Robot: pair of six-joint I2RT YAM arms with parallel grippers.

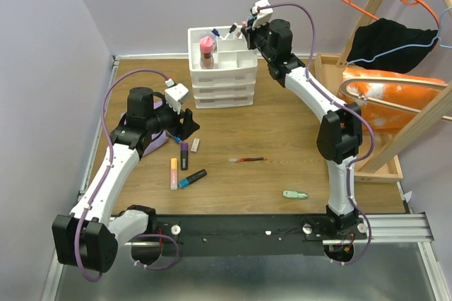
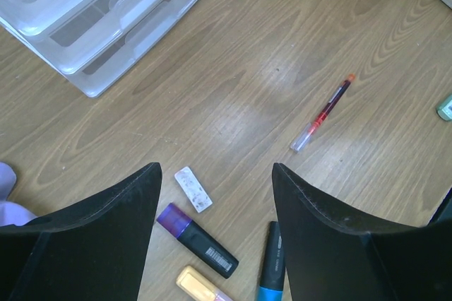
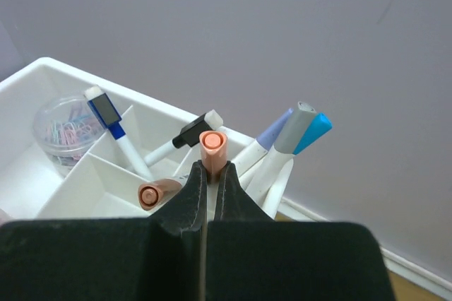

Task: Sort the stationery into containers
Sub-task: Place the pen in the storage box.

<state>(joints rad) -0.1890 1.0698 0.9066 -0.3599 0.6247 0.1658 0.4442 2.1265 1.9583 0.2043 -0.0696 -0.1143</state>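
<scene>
The white organiser [image 1: 222, 68] stands at the back of the table; it also shows in the left wrist view [image 2: 99, 11] and the right wrist view [image 3: 42, 78]. My right gripper [image 1: 248, 25] [image 3: 210, 170] is above its top compartments, shut on a salmon-capped marker [image 3: 212, 147]. Several markers stand in those compartments. My left gripper [image 1: 185, 126] [image 2: 215, 174] is open and empty above loose stationery: a white eraser [image 2: 193, 189], a purple-capped black highlighter [image 1: 184, 155] [image 2: 198, 239], a peach highlighter [image 1: 174, 172] [image 2: 201, 285], a blue-and-black marker [image 1: 192, 178] [image 2: 270, 266]. A red pen [image 1: 248, 160] [image 2: 323, 112] and a green item [image 1: 295, 193] lie further right.
A purple cloth [image 1: 152, 142] lies under my left arm. A wooden frame [image 1: 374, 167] with an orange bag [image 1: 388, 99], black cloth and hangers stands at the right. A jar of paper clips [image 3: 60, 131] and a pink-lidded bottle [image 1: 206, 50] sit in the organiser's top.
</scene>
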